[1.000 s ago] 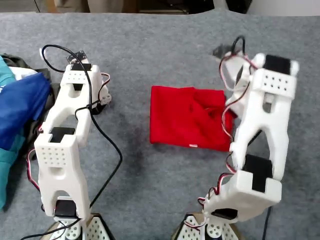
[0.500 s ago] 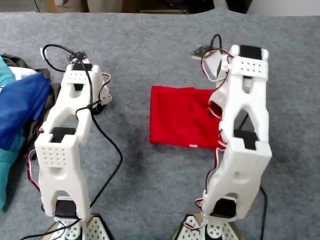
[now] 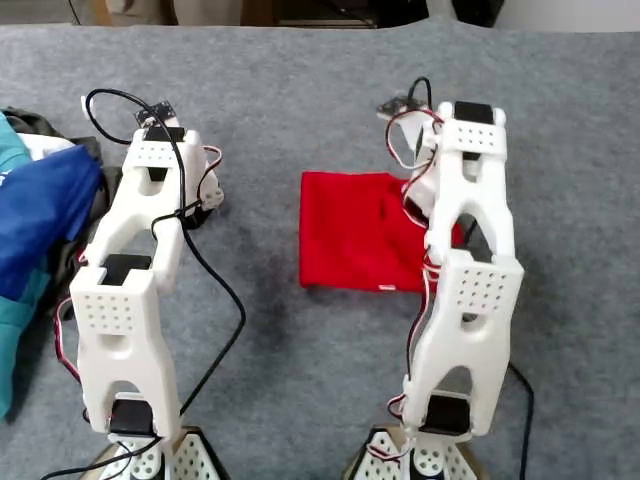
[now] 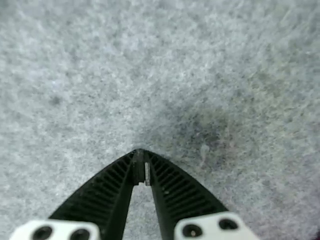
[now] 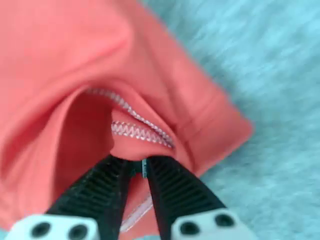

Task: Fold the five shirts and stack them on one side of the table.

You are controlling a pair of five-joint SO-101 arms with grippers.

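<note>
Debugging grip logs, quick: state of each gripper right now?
Left gripper: closed, holding nothing.
Right gripper: closed at the red shirt; hold cannot be told.

**Where things lie on your table**

Your red folded cloth shirt [image 3: 350,240] lies flat near the middle of the grey felt-covered table [image 3: 300,80]. It sits between the two arms, much closer to the right one. Your white right arm [image 3: 468,290] extends forward over the shirt's right edge. The right gripper [image 5: 141,169] sits above a fold of the shirt, near one of its corners. Well apart to the left, your white left arm [image 3: 125,290] extends forward too, with the left gripper [image 4: 140,170] over bare table. A heap of blue and teal shirts [image 3: 35,220] lies at the table's left edge, just beside the left arm. A black cable [image 3: 240,303] trails on the table between the left arm and the red shirt.
</note>
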